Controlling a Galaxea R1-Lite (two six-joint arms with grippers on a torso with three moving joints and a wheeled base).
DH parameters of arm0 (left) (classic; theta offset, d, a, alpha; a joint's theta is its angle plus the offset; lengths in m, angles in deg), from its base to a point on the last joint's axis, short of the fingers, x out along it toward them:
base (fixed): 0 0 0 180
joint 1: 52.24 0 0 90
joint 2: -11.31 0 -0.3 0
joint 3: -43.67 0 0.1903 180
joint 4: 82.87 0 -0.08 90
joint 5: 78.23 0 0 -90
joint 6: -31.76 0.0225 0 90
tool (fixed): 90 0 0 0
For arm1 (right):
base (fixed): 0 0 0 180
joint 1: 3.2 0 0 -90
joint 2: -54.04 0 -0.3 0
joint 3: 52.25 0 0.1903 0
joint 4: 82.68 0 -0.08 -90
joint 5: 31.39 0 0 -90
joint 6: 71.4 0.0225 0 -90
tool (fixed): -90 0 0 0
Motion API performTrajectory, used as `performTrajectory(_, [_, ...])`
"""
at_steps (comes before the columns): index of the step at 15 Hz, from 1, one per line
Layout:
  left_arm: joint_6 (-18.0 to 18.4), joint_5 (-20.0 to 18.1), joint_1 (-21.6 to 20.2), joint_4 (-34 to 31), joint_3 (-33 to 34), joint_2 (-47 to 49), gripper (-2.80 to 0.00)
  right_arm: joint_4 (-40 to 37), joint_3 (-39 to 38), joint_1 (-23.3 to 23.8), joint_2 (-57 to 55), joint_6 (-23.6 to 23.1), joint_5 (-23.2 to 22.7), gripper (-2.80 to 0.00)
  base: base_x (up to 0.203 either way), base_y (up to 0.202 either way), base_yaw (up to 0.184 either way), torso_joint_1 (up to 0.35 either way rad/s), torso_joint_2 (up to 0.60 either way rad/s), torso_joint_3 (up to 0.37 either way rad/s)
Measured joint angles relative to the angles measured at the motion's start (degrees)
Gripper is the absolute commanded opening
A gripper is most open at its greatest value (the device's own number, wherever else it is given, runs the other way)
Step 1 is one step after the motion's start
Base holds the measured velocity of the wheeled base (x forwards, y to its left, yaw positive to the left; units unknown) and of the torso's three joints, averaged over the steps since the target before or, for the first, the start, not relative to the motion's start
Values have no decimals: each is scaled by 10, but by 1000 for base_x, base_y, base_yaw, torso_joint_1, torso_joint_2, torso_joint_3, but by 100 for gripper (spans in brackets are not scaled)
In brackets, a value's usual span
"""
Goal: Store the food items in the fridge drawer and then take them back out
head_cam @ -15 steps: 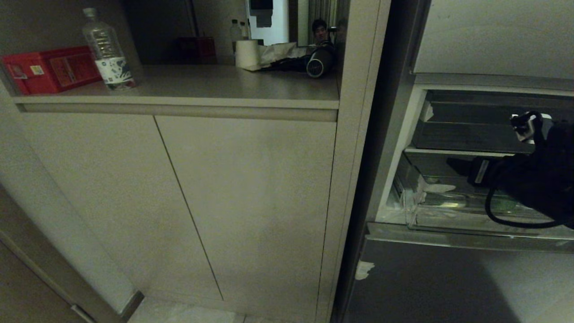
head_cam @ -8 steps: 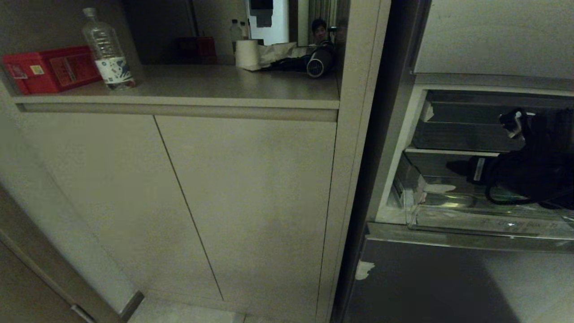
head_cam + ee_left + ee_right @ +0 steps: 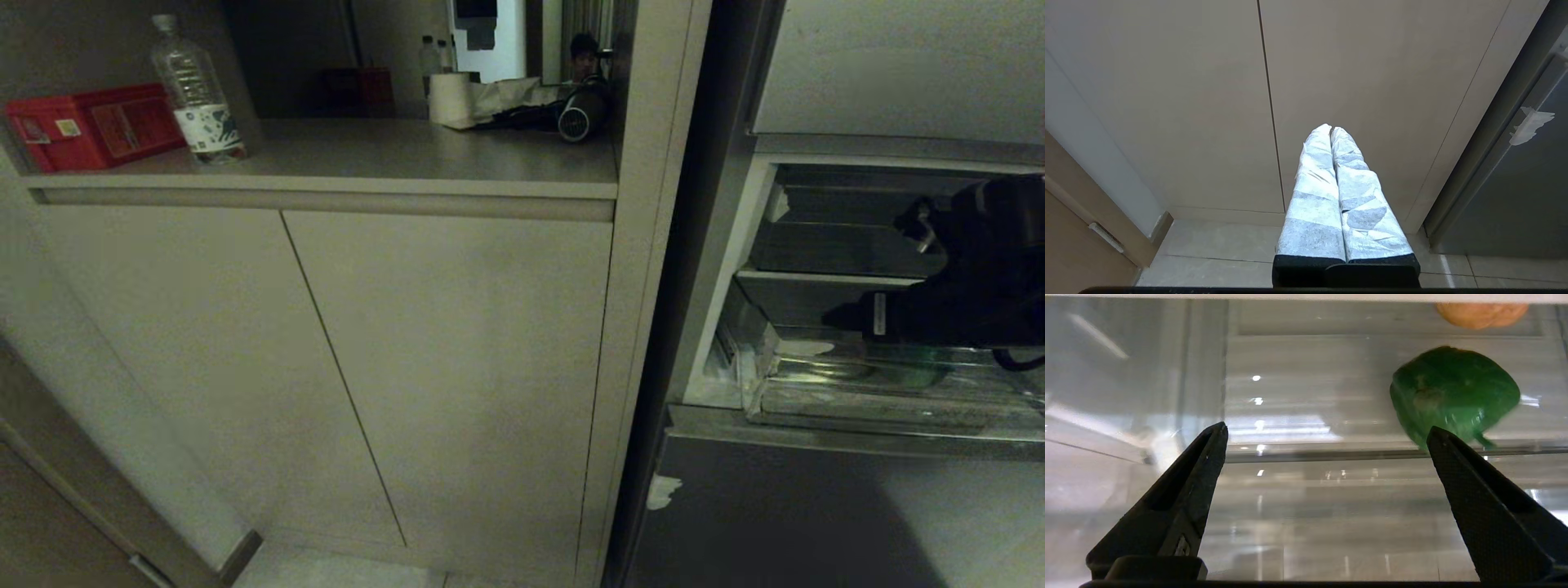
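Observation:
The fridge drawer, a clear plastic bin, is still almost fully pushed into the open fridge at the right. My right gripper reaches level from the right to its clear front. That gripper is open and holds nothing. Two food items lie in the drawer. A green pepper sits just beyond one black fingertip, and whether they touch is unclear. A tan-brown lump lies behind the pepper, partly cut off. My left gripper is parked low, shut, with taped fingers facing the cabinet doors.
A beige cabinet fills the left, its counter holding a water bottle, a red box, a paper roll and a hair dryer. A grey steel door front lies below the drawer. A person shows far behind.
My right arm has lifted and levelled out at the drawer, with its wrist now higher in the head view. The gripper stays open. The left arm has not moved.

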Motion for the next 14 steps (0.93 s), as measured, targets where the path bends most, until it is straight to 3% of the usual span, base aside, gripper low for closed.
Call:
performTrajectory(5, [0,0,0,0,0,0,-280,-24,0,6,-12,0,0,0,0,0,0,0,0,0])
performTrajectory(14, [0,0,0,0,0,0,-280,-184,-5,7,94,1,0,0,0,0,0,0,0,0])
